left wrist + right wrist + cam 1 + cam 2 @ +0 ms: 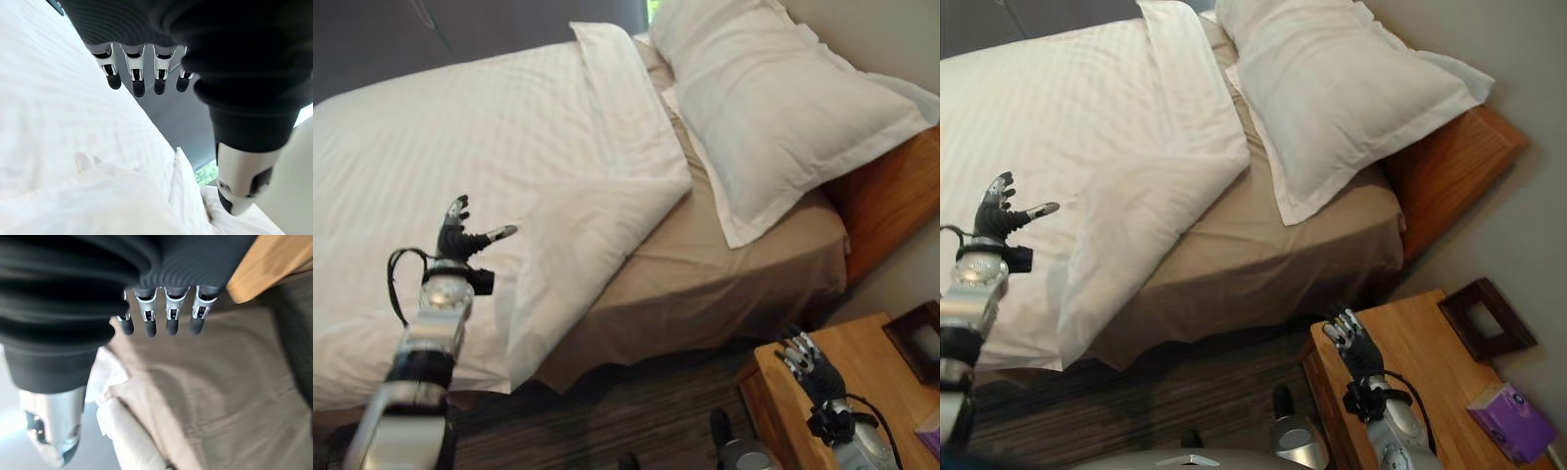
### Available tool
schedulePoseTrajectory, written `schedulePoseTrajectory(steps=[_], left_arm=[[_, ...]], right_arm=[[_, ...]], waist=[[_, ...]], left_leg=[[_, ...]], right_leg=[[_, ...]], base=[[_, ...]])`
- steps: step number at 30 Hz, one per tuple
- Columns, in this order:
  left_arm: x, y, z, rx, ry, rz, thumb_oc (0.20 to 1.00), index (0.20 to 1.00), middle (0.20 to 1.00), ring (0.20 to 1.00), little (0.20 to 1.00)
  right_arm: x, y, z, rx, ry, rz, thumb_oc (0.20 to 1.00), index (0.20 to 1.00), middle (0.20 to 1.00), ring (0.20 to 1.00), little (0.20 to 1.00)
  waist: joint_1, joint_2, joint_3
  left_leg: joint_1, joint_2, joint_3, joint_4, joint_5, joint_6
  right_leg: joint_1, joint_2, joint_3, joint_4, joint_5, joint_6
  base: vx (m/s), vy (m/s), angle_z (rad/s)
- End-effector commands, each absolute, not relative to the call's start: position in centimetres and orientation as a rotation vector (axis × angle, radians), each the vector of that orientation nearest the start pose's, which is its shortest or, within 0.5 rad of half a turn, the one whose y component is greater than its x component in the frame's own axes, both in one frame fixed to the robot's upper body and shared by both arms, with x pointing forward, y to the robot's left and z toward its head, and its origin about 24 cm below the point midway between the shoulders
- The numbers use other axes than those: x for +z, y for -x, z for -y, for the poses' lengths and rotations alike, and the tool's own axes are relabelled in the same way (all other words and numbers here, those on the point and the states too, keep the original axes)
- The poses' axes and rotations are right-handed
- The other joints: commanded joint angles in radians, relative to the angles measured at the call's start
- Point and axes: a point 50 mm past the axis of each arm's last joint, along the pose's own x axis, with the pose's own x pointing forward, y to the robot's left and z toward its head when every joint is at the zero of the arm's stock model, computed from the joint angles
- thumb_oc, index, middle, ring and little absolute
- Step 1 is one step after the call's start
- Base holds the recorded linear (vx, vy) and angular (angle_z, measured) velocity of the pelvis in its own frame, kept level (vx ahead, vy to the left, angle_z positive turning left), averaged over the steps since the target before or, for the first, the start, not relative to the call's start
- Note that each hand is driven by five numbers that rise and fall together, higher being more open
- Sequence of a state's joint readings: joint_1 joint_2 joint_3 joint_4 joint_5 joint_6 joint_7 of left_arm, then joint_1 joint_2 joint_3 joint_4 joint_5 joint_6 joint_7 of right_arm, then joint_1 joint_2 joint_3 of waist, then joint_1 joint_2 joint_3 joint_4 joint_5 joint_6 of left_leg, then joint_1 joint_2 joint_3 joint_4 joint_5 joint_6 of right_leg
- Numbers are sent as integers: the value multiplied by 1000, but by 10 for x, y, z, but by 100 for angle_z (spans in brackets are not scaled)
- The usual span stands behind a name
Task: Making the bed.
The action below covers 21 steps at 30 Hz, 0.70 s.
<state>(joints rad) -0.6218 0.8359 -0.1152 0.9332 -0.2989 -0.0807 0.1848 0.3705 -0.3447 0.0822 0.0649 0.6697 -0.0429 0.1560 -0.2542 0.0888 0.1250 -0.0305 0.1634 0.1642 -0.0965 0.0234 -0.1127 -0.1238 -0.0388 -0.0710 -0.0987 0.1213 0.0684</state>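
Note:
A white striped duvet [460, 147] covers most of the bed, its near corner [597, 211] folded back on itself. The fold leaves the tan sheet [715, 255] bare below a large white pillow [773, 108] that leans on the wooden headboard [886, 201]. My left hand [460, 235] is raised over the duvet near its folded corner, fingers straight, thumb out, holding nothing. My right hand [1356, 348] hangs open above the corner of a wooden nightstand [1430, 362], apart from the bed. In the left wrist view the fingers [137, 73] hover above the duvet [63, 147].
The nightstand beside the bed carries a dark picture frame [1486, 318] and a purple box [1513, 421]. Dark striped floor [636, 411] runs between me and the bed's side. A grey wall [1518, 59] stands behind the headboard.

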Motion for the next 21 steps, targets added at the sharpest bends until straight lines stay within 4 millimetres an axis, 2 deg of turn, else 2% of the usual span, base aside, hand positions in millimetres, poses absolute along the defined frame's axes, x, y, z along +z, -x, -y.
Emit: schedulePoseTrajectory(steps=[1,8,12,17,21], left_arm=[[190,-325,-398,640,-427,27,1000,1000,1000,1000,1000],[210,-331,-401,657,-464,9,1000,1000,1000,1000,1000],[226,-337,-396,642,-474,46,1000,1000,1000,1000,1000],[224,-339,-396,651,-508,19,1000,1000,1000,1000,1000],[222,-338,-400,741,-403,12,1000,1000,1000,1000,1000]], right_arm=[[-18,-167,206,81,-387,-292,1000,1000,1000,1000,1000],[-12,-174,205,112,-377,-263,1000,1000,1000,1000,1000],[-6,-180,204,124,-374,-224,1000,1000,1000,1000,1000],[-3,-185,204,116,-375,-202,1000,1000,1000,1000,1000],[-2,-182,206,85,-381,-186,1000,1000,1000,1000,1000]], waist=[[-36,-56,22],[-64,-43,66],[-91,-41,115],[-105,-41,149],[-122,-45,182]], left_leg=[[77,0,56,9,23,-27],[33,-1,73,9,31,-32],[-23,1,86,9,44,-40],[-65,7,106,9,50,-45],[-102,14,117,9,59,-53]], right_leg=[[-26,-37,67,41,-30,82],[-90,-34,93,45,-16,84],[-156,-31,111,44,5,85],[-209,-22,126,45,16,85],[-248,-14,131,45,21,85]], base=[[-10,25,-11],[-40,15,-11],[-74,-11,-8],[-63,-23,-17],[-49,-42,-12]])
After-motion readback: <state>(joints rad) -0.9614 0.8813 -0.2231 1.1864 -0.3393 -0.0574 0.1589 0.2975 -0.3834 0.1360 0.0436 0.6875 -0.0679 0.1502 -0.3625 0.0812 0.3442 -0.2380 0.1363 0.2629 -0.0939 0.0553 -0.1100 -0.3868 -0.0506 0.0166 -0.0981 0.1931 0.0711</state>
